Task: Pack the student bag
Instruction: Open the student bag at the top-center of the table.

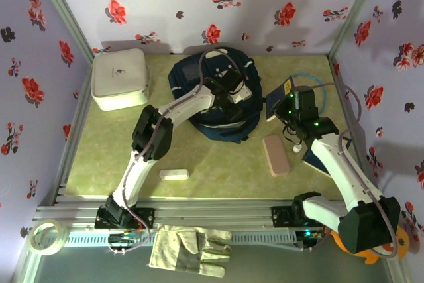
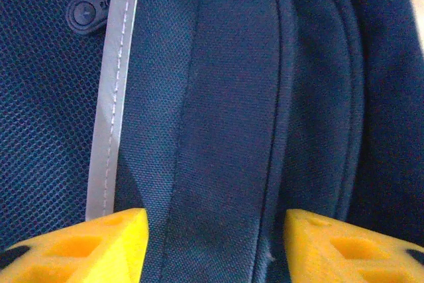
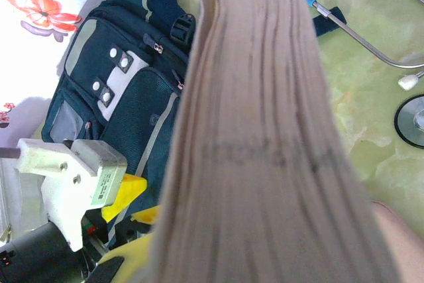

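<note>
Overhead, the student bag (image 1: pixel 182 81) lies toward twelve o'clock on the table (image 1: pixel 218 164), with the left gripper (image 1: pixel 232 94) over its middle. The left wrist view gives the closer detail: yellow fingers (image 2: pixel 99 246) at seven and five o'clock, moderately apart, astride a ridge of navy fabric beside a grey stripe (image 2: pixel 111 97). At the bag's three o'clock the right gripper (image 1: pixel 291 112) is clamped on a book (image 1: pixel 273 101). The right wrist view adds the book's page edges, the bag's snap-studded front at nine o'clock and a stethoscope (image 3: pixel 412 120) at three o'clock.
</note>
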Tool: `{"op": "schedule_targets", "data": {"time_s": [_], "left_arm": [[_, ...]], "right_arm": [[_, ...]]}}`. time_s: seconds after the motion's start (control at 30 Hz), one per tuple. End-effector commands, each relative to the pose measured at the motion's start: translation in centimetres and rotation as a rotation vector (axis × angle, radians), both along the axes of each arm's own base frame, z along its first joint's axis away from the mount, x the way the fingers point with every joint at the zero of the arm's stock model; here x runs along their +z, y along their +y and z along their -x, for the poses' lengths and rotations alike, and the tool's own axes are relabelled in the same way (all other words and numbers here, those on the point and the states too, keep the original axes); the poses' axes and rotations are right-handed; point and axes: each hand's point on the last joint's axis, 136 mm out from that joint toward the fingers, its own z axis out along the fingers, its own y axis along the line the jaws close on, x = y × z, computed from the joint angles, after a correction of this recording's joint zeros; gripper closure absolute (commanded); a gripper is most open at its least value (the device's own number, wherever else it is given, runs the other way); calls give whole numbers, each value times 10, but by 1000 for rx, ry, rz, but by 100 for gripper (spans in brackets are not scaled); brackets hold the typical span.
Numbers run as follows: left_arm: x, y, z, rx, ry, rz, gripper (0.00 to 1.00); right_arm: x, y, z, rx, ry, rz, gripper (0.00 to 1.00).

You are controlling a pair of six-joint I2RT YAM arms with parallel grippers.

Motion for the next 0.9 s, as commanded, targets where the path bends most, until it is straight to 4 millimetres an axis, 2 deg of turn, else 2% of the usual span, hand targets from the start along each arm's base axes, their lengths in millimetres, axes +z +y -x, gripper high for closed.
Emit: {"op": "schedule_targets", "data": {"time_s": [0.0,0.1,0.2,0.3,0.47,0.53,0.63,0.87], "left_arm": [[-9,5,-4,-10,-25,-72,53],[-6,4,-9,28,-35,-64,65],[9,1,-14,61,-61,-25,75],[37,-1,-17,86,-104,33,86],[102,0,-21,143,-197,181,100],[129,4,-24,177,-237,251,100],[159,15,-30,238,-278,338,100],[211,46,-50,410,-318,521,100]], "right_arm": [[12,-2,-1,-12,-44,-25,91],[12,-2,0,-13,-41,-24,91],[10,-4,3,-21,-39,-24,91],[11,-5,5,-26,-48,-24,91],[16,-7,9,-22,-71,-19,90],[18,-7,10,-17,-83,-23,90],[20,-1,11,12,-105,-42,90],[26,26,9,129,-152,-152,89]]}}
